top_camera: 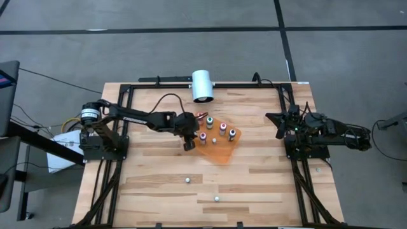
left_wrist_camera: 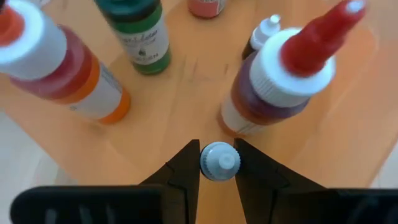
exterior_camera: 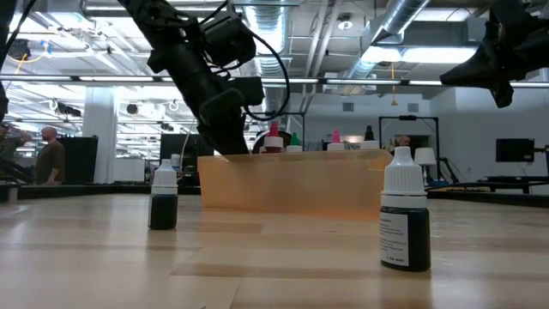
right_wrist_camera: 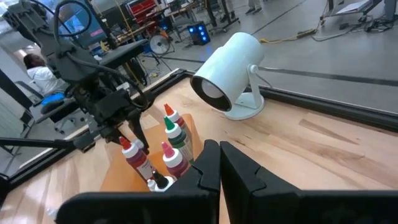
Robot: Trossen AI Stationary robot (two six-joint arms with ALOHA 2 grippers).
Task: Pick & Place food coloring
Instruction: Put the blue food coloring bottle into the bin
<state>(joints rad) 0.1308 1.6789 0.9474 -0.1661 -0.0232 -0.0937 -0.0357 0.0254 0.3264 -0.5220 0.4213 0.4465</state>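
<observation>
The left gripper (left_wrist_camera: 218, 163) was clamped on a small bottle (left_wrist_camera: 219, 161), its two fingers (left_wrist_camera: 181, 171) pinching the pale ribbed cap just above the near edge of the orange sheet (top_camera: 217, 149). The right gripper (top_camera: 280, 124) hung over the right side of the table (top_camera: 254, 184), fingers pressed together with nothing between them.

On the orange sheet the high view showed six bottles standing upright, among them one with a red tip (left_wrist_camera: 280, 74), one green (left_wrist_camera: 138, 31) and one with orange-red liquid (left_wrist_camera: 59, 68). Two more dark bottles (exterior_camera: 163, 199) stood apart on the bare wood nearer the front edge, one of them (exterior_camera: 404, 220) close to the low camera. One white lamp stood at the table's far edge.

Each bottle was tiny, with a pale cap or collar and a printed label, and some had a pointed coloured nozzle.
</observation>
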